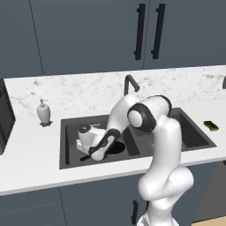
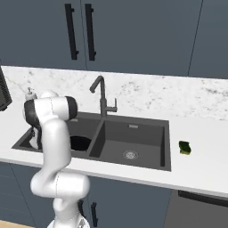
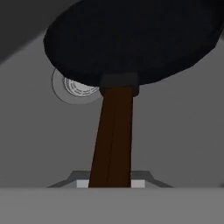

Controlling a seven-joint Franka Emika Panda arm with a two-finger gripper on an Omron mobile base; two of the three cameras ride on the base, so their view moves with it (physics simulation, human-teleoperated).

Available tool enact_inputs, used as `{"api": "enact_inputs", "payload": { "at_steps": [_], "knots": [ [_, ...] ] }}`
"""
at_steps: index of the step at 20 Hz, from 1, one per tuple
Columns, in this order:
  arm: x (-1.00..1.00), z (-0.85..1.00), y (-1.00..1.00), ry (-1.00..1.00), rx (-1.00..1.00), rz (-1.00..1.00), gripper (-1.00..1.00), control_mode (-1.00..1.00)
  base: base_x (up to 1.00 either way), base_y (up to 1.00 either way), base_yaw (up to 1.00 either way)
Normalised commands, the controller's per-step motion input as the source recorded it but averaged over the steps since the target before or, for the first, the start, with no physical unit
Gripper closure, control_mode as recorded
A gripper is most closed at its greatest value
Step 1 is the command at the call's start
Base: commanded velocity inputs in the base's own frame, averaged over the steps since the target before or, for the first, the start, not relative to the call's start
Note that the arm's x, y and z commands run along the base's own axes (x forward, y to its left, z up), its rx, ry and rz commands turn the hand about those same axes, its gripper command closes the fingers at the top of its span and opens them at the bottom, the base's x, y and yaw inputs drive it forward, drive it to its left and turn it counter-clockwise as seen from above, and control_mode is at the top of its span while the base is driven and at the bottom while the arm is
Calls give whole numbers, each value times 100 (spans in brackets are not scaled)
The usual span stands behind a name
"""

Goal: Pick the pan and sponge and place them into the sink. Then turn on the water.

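jaws clamped on the brown handle of the round black frying pan, its long axis running straight out from them, low over the dark grey double-basin sink's left basin.

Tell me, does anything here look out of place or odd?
Nothing looks spilled or broken. The sponge lies alone on the counter right of the sink, apart from the basins. The pan hangs low inside the left basin, above its drain, with the gripper shut on its handle. The faucet runs no water.

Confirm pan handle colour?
Dark reddish-brown, on the pan handle running into the black pan; clearest in the hand view.
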Motion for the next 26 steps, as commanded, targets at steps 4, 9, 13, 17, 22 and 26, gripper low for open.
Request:
{"api": "enact_inputs", "payload": {
  "at_steps": [4,9,13,17,22,26],
  "knots": [
    [14,-84,0,0,7,0,100,-100,0,0,0],
    [40,-42,0,0,14,0,100,-100,0,0,0],
    [45,6,-1,0,14,0,-100,-100,0,0,0],
    [21,30,-19,17,10,0,-100,-100,0,0,0],
    [14,72,-15,27,3,0,-100,-100,0,0,0],
    [26,100,0,28,0,1,-100,-100,0,0,0]
  ]
}}
